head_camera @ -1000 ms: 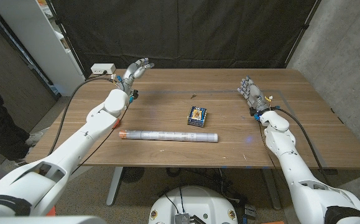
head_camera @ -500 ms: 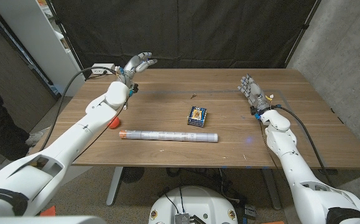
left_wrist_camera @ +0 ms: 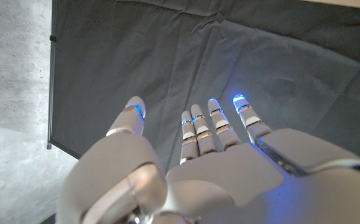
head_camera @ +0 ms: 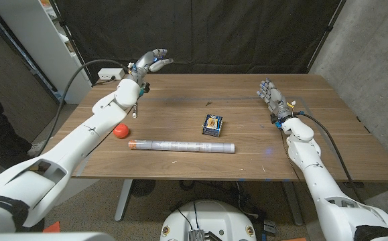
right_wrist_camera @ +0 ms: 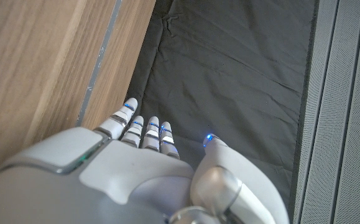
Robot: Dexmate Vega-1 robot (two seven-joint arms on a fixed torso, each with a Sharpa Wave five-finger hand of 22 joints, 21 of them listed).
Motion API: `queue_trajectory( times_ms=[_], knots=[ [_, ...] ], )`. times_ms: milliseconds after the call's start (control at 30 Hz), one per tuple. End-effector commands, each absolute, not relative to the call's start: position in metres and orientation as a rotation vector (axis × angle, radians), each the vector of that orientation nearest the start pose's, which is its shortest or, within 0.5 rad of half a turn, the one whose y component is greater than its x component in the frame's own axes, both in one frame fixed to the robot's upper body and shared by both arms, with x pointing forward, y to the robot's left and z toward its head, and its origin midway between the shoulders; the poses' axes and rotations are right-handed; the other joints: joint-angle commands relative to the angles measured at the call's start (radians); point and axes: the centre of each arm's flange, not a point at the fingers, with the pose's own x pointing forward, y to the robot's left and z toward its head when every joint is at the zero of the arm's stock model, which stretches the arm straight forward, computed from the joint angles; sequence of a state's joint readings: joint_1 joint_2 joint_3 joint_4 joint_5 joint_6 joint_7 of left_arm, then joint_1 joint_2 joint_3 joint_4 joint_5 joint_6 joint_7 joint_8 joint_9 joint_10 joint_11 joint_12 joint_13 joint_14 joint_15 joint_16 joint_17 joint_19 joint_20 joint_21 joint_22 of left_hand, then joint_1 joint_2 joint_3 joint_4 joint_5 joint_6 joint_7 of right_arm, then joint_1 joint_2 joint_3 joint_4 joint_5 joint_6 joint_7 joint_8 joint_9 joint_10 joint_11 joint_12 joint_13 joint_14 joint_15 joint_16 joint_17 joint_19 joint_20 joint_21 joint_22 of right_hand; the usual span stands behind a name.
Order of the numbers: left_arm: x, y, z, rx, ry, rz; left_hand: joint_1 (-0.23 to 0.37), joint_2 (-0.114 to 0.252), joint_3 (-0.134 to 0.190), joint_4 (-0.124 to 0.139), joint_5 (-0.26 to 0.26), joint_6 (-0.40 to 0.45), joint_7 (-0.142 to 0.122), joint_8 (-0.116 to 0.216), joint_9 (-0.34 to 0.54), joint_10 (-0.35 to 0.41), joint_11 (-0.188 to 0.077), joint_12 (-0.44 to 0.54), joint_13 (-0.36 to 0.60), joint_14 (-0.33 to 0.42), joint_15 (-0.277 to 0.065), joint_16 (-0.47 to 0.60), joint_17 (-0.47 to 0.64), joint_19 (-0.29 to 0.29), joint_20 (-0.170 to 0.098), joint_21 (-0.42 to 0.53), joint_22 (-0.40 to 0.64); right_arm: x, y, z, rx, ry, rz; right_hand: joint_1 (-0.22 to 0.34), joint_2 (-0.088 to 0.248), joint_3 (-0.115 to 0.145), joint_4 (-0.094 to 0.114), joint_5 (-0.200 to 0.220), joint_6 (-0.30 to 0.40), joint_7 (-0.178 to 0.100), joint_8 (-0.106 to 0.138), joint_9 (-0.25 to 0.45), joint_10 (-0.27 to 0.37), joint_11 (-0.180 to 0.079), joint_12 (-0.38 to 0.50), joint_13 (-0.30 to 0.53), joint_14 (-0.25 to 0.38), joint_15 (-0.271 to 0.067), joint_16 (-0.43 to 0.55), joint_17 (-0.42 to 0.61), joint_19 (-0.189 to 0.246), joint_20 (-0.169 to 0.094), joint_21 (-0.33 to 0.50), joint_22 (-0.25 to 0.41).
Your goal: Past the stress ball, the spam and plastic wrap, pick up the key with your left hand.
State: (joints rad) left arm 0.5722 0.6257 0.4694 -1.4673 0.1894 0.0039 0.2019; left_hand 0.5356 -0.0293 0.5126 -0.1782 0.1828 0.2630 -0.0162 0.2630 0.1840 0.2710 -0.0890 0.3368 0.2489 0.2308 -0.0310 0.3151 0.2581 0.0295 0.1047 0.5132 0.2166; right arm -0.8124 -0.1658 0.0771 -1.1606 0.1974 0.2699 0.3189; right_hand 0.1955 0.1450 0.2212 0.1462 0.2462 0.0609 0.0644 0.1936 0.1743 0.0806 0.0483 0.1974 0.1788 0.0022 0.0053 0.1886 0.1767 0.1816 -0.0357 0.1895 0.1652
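Reaching stage: left hand (head_camera: 149, 62) raised, fingers apart, empty, near the worktop's (head_camera: 341, 144) far left corner. Key (head_camera: 209, 103) lying mid-worktop, beyond the spam tin (head_camera: 212, 124). Next: swing over and down, pinch it.

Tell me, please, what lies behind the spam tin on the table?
Behind the spam tin lies the small key on bare wood, then the table's far edge and a dark curtain. Nothing there is covered.

The right hand (right_wrist_camera: 136, 174) showed from behind, holding nothing; its fingers (right_wrist_camera: 145, 134) lay straight and close together, the thumb (right_wrist_camera: 223, 165) set apart; the wooden counter (right_wrist_camera: 43, 68) ran beside them; a creased black curtain (right_wrist_camera: 229, 68) hung beyond, next to a grey ribbed panel (right_wrist_camera: 344, 106).
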Motion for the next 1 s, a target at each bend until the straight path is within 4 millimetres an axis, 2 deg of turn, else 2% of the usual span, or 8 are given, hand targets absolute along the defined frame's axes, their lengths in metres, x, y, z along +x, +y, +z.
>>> queue_trajectory(
  times_ms=[33, 667, 1000],
  knots=[
    [0.621, 0.259, 0.170, 0.986, -0.845, 0.178, 0.017, -0.013, -0.009, -0.001, 0.008, 0.006, 0.002, 0.004, 0.003, 0.008, -0.001, 0.004, 0.005, 0.009, -0.007, 0.012, 0.007, 0.018, 0.000, 0.011, 0.007, 0.663, -0.312, -0.018, -0.028, -0.661, 0.168, -0.008, 0.011, 0.008, -0.003, -0.002, 0.009, -0.002, 0.003, 0.005, 0.009, -0.003, 0.002, 0.005, 0.008, -0.002, 0.006, 0.003, 0.008, -0.033, 0.008, 0.005],
    [0.611, 0.232, 0.207, 1.153, -0.873, 0.151, 0.063, -0.031, -0.037, 0.012, 0.023, 0.052, -0.001, 0.006, 0.005, 0.032, -0.004, 0.018, 0.018, 0.015, -0.014, 0.038, 0.036, 0.031, -0.002, 0.027, 0.014, 0.655, -0.310, -0.015, -0.033, -0.704, 0.174, -0.011, 0.008, 0.011, -0.003, -0.004, 0.014, 0.000, 0.002, 0.005, 0.014, -0.002, 0.001, 0.005, 0.013, 0.001, 0.005, 0.003, 0.010, -0.032, 0.008, 0.005],
    [0.612, 0.218, 0.219, 1.245, -0.854, 0.128, 0.077, -0.036, -0.051, 0.016, 0.028, 0.064, -0.004, 0.003, 0.006, 0.040, -0.009, 0.024, 0.024, 0.023, -0.023, 0.051, 0.048, 0.038, -0.007, 0.033, 0.015, 0.651, -0.307, -0.012, -0.045, -0.728, 0.180, -0.012, 0.007, 0.013, -0.004, -0.004, 0.019, 0.001, 0.002, 0.005, 0.020, -0.001, 0.001, 0.005, 0.016, 0.003, 0.004, 0.003, 0.012, -0.031, 0.007, 0.005]
  ],
)
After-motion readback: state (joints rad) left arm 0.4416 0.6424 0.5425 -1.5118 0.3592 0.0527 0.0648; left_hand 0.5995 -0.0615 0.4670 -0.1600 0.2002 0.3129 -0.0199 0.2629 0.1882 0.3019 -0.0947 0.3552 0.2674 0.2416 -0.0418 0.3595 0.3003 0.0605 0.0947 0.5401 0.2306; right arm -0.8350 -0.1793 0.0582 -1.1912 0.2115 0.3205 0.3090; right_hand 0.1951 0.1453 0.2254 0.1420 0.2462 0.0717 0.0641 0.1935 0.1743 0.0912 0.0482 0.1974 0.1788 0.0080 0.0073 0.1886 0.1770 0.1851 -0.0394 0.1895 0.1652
